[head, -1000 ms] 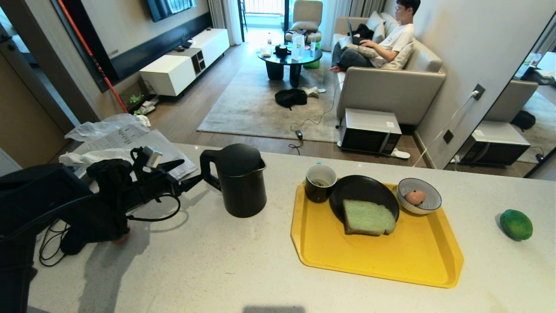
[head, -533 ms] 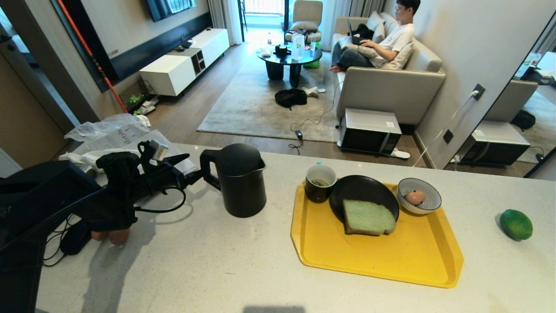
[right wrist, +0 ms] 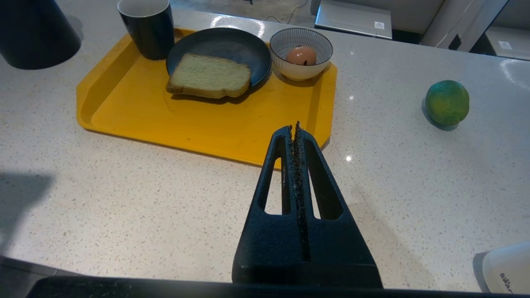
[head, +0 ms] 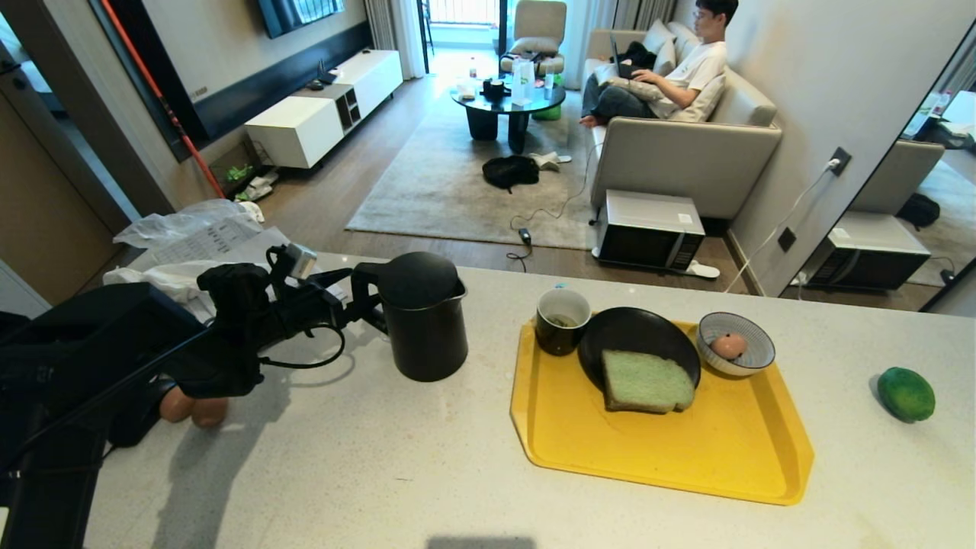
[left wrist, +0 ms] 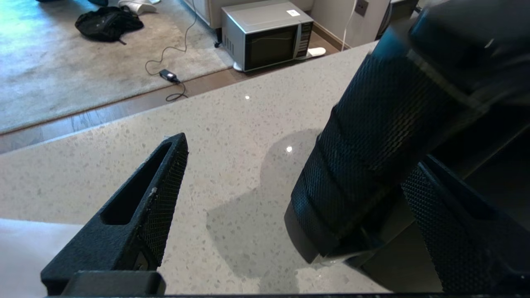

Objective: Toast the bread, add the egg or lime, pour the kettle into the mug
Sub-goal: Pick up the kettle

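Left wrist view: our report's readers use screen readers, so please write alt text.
The open left gripper straddles the kettle handle, one finger either side, above a speckled countertop. A microwave sits on the floor beyond.

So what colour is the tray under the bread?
The tray is bright yellow, seen best in the head view.

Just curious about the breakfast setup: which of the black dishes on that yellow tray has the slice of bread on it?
The shallow black plate in the tray's middle holds the bread. The black mug beside it is tall and holds no bread.
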Motion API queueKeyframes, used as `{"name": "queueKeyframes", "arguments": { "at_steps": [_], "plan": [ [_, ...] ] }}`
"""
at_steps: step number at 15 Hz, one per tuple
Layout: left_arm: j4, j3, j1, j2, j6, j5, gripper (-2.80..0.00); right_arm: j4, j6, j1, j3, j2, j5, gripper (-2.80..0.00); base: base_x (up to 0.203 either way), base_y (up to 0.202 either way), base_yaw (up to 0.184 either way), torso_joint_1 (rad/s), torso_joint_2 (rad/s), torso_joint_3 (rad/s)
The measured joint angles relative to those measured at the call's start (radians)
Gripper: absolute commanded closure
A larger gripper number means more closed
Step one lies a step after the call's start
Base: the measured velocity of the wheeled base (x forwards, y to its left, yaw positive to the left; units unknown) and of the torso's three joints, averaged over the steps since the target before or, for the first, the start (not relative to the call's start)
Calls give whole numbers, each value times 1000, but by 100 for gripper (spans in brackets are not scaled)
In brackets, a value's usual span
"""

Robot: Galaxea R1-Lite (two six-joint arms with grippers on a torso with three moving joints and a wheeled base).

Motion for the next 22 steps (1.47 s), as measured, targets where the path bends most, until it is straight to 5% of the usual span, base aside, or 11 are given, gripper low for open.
{"name": "queueKeyframes", "arguments": {
  "at_steps": [13,22],
  "plan": [
    [143,-280,-26,118,-1,21,-280,0,0,0,0,0,0,0,0,0,0,0,0,0],
    [204,-347,-66,129,-4,39,-280,0,0,0,0,0,0,0,0,0,0,0,0,0]
  ]
}}
